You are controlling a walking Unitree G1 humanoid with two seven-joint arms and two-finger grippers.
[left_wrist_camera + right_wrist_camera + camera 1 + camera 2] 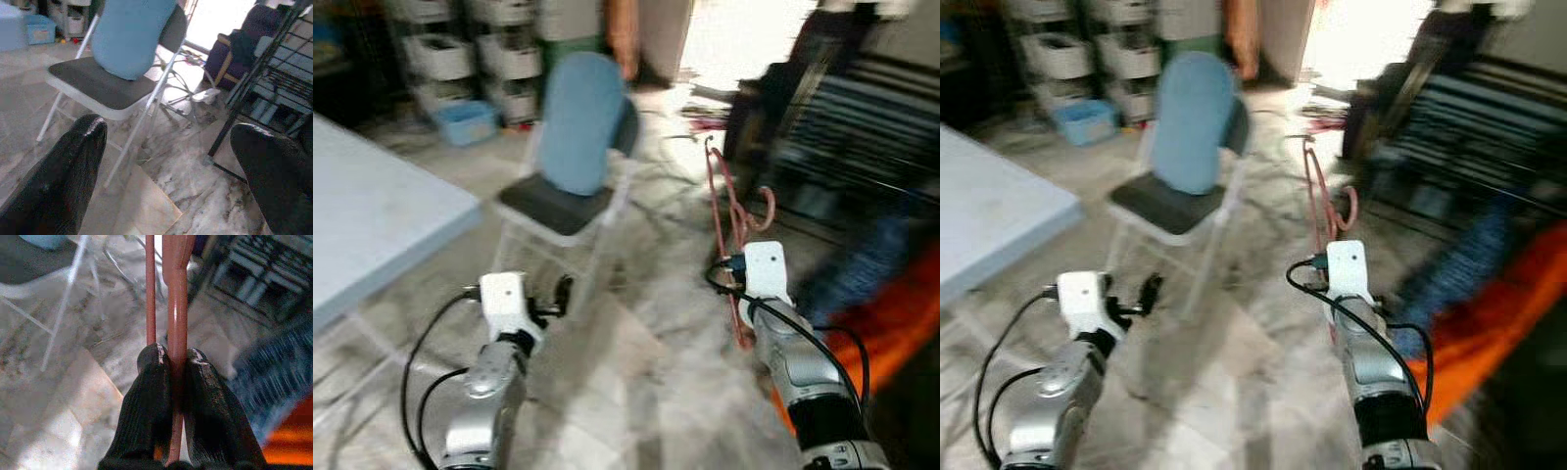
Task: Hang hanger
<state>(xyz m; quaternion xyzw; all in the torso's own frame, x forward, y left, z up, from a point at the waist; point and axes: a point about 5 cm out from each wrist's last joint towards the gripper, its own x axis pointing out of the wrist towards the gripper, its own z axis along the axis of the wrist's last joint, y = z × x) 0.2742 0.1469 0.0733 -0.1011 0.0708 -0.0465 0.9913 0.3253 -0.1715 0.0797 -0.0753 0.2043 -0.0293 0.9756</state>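
Note:
A red plastic hanger (729,211) is held upright in front of me, its hook (766,208) curling to the right. My right gripper (176,363) is shut on the hanger (175,293), both black fingers pressed against its flat red bar. The right arm (793,362) reaches forward on the right. My left gripper (168,147) is open with nothing between its fingers; it is held out low on the left (558,294), pointing toward a folding chair (570,176). A dark rack (862,127) stands to the right, blurred.
The folding chair (1185,166) with a blue back pad and dark seat stands straight ahead on the marbled floor. A pale blue table (372,215) lies at the left. Stacked white bins (475,59) line the back wall. Orange and blue cloth (891,304) lies at the right.

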